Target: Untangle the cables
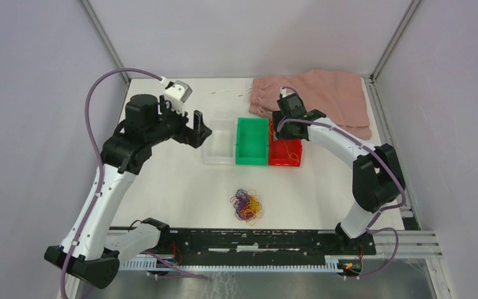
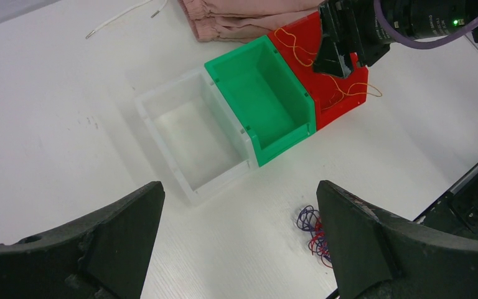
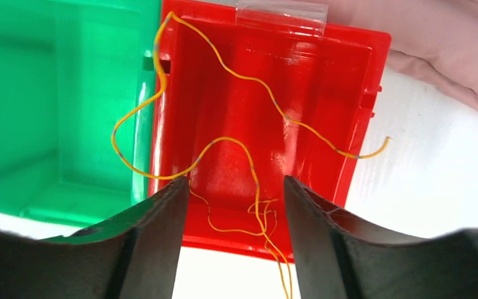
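Note:
A clump of yellow-orange, red and purple cables (image 1: pixel 247 205) lies on the white table near the front; part of it shows in the left wrist view (image 2: pixel 311 227) beside the right finger. Loose yellow-orange strands (image 3: pixel 243 149) lie in the red bin (image 3: pixel 361 75) and spill over its rims. My right gripper (image 3: pixel 235 182) hovers open over the red bin (image 1: pixel 285 156), with strands running between its fingers but not pinched. My left gripper (image 1: pixel 202 132) is open and empty, raised left of the clear bin; its jaws stand wide apart in its wrist view (image 2: pixel 239 187).
Three bins stand side by side mid-table: clear (image 1: pixel 219 142), green (image 1: pixel 252 142) and red. A pink cloth (image 1: pixel 323 99) with a white drawstring (image 1: pixel 230 92) lies at the back right. A black rail runs along the table's front edge (image 1: pixel 255 240).

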`<state>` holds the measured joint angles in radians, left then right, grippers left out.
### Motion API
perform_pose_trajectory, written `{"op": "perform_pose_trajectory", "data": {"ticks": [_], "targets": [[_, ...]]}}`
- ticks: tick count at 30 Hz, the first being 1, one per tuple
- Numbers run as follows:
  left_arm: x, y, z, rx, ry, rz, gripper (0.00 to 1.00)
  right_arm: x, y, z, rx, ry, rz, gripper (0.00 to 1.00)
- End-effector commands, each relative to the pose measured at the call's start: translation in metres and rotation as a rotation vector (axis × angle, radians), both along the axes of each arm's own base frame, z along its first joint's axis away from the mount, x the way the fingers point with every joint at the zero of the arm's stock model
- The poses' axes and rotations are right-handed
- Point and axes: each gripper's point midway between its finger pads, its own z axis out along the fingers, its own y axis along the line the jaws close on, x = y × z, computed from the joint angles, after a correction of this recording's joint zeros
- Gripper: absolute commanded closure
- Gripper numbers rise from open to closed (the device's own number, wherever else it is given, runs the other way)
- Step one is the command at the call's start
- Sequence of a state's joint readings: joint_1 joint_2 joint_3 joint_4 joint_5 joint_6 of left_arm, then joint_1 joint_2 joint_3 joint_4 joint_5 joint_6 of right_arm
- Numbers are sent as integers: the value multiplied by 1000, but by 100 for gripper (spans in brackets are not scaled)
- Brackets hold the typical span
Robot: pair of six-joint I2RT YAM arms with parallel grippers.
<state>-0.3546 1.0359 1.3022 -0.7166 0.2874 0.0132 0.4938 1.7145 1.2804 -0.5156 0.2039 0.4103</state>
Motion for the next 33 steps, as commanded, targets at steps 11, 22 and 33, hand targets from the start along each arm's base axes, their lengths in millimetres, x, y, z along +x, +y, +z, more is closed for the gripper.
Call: {"op": "perform_pose_trajectory", "data": {"ticks": [11, 22, 33], "targets": [[-5, -1, 23, -29, -76, -26, 1, -2, 8, 91, 152, -122, 5, 38], [-4, 0, 25, -26, -79, -16, 1, 36, 13, 28, 53, -31, -5, 64], [-2, 4, 19, -1, -82, -8, 1, 54, 4, 7, 8, -33, -30, 87]]}}
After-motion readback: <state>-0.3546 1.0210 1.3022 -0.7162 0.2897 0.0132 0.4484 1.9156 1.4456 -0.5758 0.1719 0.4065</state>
